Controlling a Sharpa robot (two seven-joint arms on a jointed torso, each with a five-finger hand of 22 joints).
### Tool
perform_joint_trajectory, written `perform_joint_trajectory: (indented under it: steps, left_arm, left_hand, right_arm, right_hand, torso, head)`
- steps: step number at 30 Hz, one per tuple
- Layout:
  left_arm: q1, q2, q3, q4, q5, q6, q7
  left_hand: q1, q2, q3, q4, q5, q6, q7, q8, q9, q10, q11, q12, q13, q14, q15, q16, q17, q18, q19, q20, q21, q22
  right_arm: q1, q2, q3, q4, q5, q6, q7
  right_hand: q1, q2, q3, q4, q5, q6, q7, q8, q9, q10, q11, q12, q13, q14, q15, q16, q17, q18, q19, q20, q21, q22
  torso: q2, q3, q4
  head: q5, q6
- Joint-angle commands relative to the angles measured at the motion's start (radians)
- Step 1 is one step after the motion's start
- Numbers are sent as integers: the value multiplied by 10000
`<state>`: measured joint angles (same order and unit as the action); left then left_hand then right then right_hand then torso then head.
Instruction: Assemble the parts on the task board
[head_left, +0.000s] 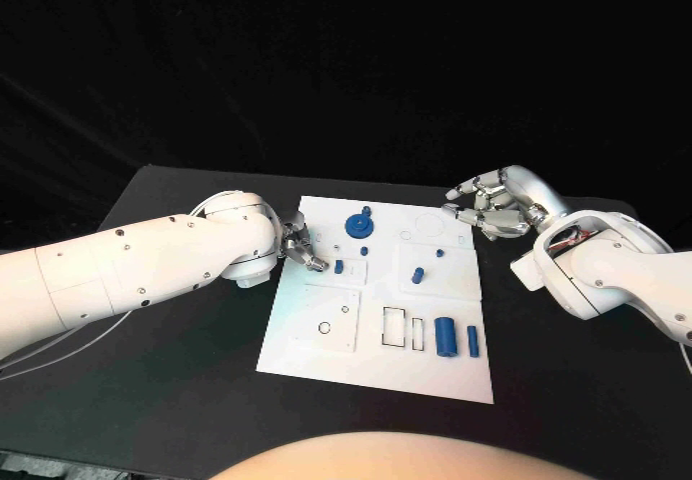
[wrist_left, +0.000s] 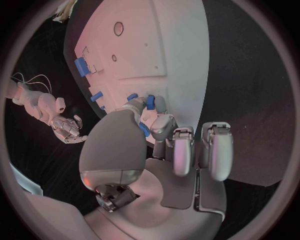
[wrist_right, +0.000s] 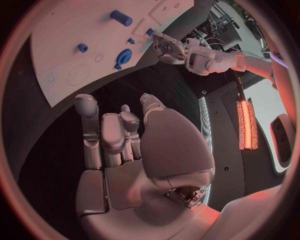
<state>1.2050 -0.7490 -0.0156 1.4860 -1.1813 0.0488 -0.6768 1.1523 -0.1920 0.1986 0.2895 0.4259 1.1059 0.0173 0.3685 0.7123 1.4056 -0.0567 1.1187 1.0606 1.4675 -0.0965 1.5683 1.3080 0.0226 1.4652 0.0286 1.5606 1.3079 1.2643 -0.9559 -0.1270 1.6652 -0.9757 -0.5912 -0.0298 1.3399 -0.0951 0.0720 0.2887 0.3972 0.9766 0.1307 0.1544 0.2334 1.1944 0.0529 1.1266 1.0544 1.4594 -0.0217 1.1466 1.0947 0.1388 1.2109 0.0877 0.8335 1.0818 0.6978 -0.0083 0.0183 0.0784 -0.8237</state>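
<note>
The white task board lies mid-table, also seen in the wrist views. My left hand reaches over the board's left edge; thumb and a finger are beside a small blue peg. On the board are a blue gear, another peg, a thick blue cylinder and a thin blue bar. My right hand hovers off the board's far right corner, fingers curled in, holding nothing.
The black table surrounds the board on all sides. Thin cables trail under my left arm at the table's left. Outlined empty slots sit left of the thick cylinder.
</note>
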Motion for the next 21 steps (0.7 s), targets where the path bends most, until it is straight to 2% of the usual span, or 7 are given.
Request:
perform_joint_trajectory:
  steps: [1,21]
  left_arm:
    - [-19,23,-12,4,65,-16,-44]
    - [-17,77,-9,-78,89,13,-57]
  left_hand:
    - [-19,120,-70,-6,-27,84,-26,-45,-14,57,42,41,23,1033,-52,25,2628,-206,1002,-90,54,2563]
    - [122,265,-169,-29,-7,104,-50,-54,-33,73,21,61,40,1033,-66,25,2628,-211,1014,-90,65,2578]
  right_arm:
    - [-5,-1,2,13,-107,58,73]
    - [-5,8,2,18,-107,65,69]
  right_hand:
    - [-111,17,-39,4,29,-5,51,46,-5,-41,0,7,-16,16,17,-24,-9,81,57,23,-36,-10]
    - [-111,17,-39,4,29,-5,51,46,-5,-41,0,7,-16,16,17,-24,-9,81,57,23,-36,-10]
  torso:
    - [-3,2,-1]
    - [6,3,-1]
  head:
    - [-2,6]
    - [-11,25]
